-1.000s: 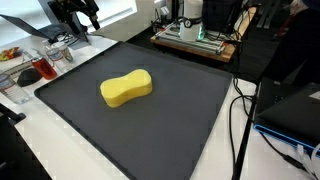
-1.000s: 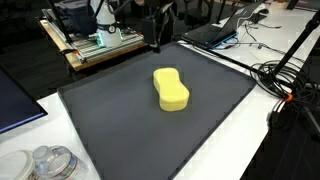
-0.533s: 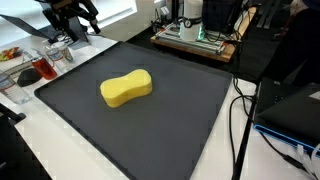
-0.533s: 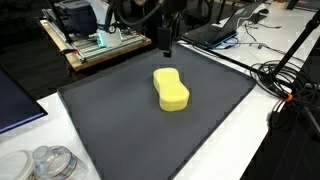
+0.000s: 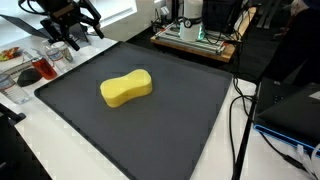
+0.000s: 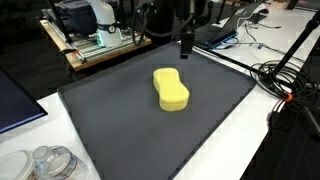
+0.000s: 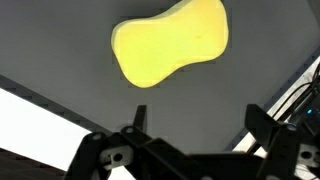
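The gripper (image 7: pixel 197 125) hung in the air with its jaws spread wide and nothing between them. In the wrist view, its two black fingers (image 7: pixel 138 118) framed only bare mat. The yellow sponge (image 7: pixel 170 45) lay flat on the dark mat (image 7: pixel 60 50), clear of both fingers and untouched.

In both exterior views the sponge (image 5: pixel 126 88) sat near the middle of the mat (image 5: pixel 150 135), with open mat all around it. The gripper (image 5: pixel 62 35) hovered above the mat's far edge, well apart from the sponge. In an exterior view, that edge lay just in front of a laptop (image 6: pixel 225 30). Nothing stood between the gripper (image 6: pixel 186 42) and the sponge (image 6: pixel 171 89).

The clutter lay off the mat on the white table (image 5: pixel 30 150). In an exterior view, a red can stood left of the mat's far-left corner. A clear plastic cup (image 5: pixel 10 55) sat beside it, both close below the gripper. A wooden board (image 5: pixel 195 42) carrying equipment stood beyond the far edge. To the right, black cables (image 5: pixel 240 120) trailed along the mat's edge. In an exterior view, clear plastic containers (image 6: pixel 50 162) sat at the near left corner of the table.
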Available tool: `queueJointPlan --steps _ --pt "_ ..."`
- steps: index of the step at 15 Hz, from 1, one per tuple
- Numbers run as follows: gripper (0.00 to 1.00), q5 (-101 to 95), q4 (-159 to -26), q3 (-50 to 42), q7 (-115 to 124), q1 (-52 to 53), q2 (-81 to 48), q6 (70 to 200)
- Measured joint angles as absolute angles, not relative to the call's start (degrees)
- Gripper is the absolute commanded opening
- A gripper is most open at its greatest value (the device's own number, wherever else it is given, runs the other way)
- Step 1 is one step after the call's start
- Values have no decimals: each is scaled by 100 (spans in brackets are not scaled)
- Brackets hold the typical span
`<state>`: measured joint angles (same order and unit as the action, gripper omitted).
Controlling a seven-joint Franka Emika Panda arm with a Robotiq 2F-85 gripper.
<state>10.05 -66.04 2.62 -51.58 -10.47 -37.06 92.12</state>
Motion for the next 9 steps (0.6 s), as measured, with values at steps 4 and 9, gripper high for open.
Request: queueJointPlan --steps 4,9 --pt "100 839 -6191 330 -5218 -825 -3992 9203" --pt "100 460 -5956 339 -5171 -475 -4204 9202"
